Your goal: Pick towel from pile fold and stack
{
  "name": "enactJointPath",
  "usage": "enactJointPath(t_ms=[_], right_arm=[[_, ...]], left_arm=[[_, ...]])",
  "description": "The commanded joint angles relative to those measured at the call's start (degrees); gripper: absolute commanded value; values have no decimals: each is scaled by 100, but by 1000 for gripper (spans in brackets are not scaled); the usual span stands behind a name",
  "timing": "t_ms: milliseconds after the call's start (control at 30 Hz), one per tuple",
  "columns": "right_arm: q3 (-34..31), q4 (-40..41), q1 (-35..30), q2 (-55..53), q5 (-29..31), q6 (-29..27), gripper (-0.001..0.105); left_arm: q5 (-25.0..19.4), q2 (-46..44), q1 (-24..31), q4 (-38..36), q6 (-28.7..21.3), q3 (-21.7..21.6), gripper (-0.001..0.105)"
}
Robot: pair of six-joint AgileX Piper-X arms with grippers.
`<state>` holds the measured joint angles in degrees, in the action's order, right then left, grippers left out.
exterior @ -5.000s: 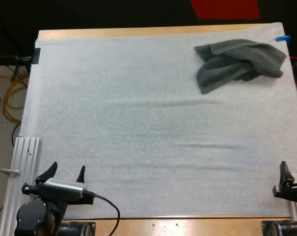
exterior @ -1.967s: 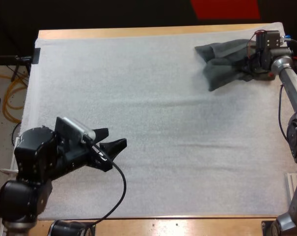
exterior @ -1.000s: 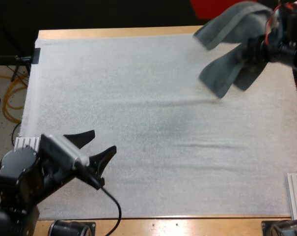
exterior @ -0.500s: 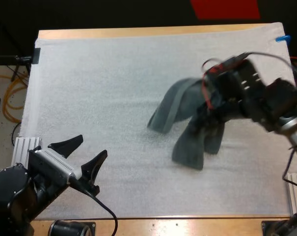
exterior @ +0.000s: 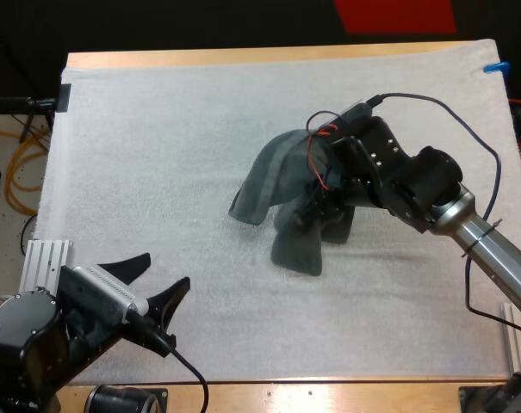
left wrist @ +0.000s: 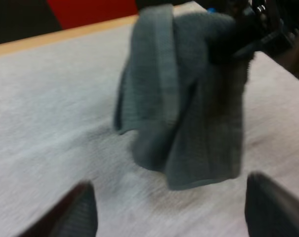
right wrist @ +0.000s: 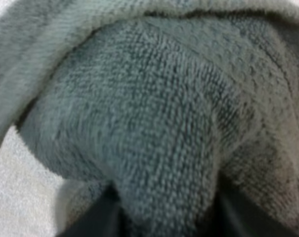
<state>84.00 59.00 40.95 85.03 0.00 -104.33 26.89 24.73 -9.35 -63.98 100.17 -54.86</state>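
A dark grey-green towel [exterior: 273, 185] hangs crumpled over the middle of the white mat. My right gripper [exterior: 322, 212] is shut on the towel from its right side, with cloth bunched around the fingers. In the right wrist view the towel [right wrist: 154, 123] bulges between my two black fingers [right wrist: 92, 217]. My left gripper [exterior: 164, 271] stands open above the mat's near left part, well short of the towel. In the left wrist view the towel [left wrist: 184, 108] dangles ahead of my spread fingers [left wrist: 75, 212], held up by the other gripper [left wrist: 248, 29].
The white mat [exterior: 157, 129] covers nearly the whole wooden table [exterior: 243, 57]. An aluminium rail [exterior: 40, 258] lies along the left edge and another [exterior: 518, 331] at the near right.
My right gripper has carried the towel from the far right corner to the mat's middle and holds it up there. The left arm rose and moved slightly toward the middle, still open.
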Motion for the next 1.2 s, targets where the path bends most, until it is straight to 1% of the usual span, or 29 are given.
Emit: enactJointPath(t_ms=[0,33,67,100,200,267,367,400,467,567,767,800,900,1000,1067,1100,1167], right_arm=[[32,-93,-3,-46,0,-48,74],[32,-27,-3,-56,0,-48,85],[32,75,-3,-74,0,-48,90],[32,132,-3,-75,0,-48,90],[32,580,-3,-146,0,-48,84],[32,986,-3,-248,0,-48,76],[32,1576,-3,-453,0,11,71],[32,1652,-3,-489,0,36,71],[32,1984,-3,-705,0,132,71],[32,2124,-3,-969,0,312,71],[-20,2226,-3,-1289,0,690,71],[-50,2210,-3,-1307,0,693,71],[-431,1993,-3,-1380,0,692,71],[-943,1543,-3,-1382,0,692,71],[-1477,882,-3,-1382,0,722,71],[-1573,684,-3,-1382,0,766,71],[-2052,-73,-3,-1339,0,948,71]], left_arm=[[147,-18,-24,-55,31,-42,61],[191,-18,-24,-79,31,-42,61],[207,-18,-24,-106,31,-42,61],[208,-18,-24,-117,31,-42,61],[206,-18,-24,-200,31,-42,61],[206,-18,-24,-213,31,-42,61],[206,-18,-24,-328,31,-42,61],[206,-18,-24,-362,31,-42,61],[206,-18,-24,-662,31,-42,61],[197,-18,-24,-940,-18,-42,61],[193,-18,-24,-987,-16,-42,61],[193,-18,-24,-987,-16,-42,61],[85,-18,-24,-987,-16,-42,61],[-78,-18,-24,-987,-16,-42,61],[-145,-18,-24,-987,-16,-42,61],[-147,-18,-24,-987,-16,-42,61],[-146,-18,-24,-987,-16,-42,61]])
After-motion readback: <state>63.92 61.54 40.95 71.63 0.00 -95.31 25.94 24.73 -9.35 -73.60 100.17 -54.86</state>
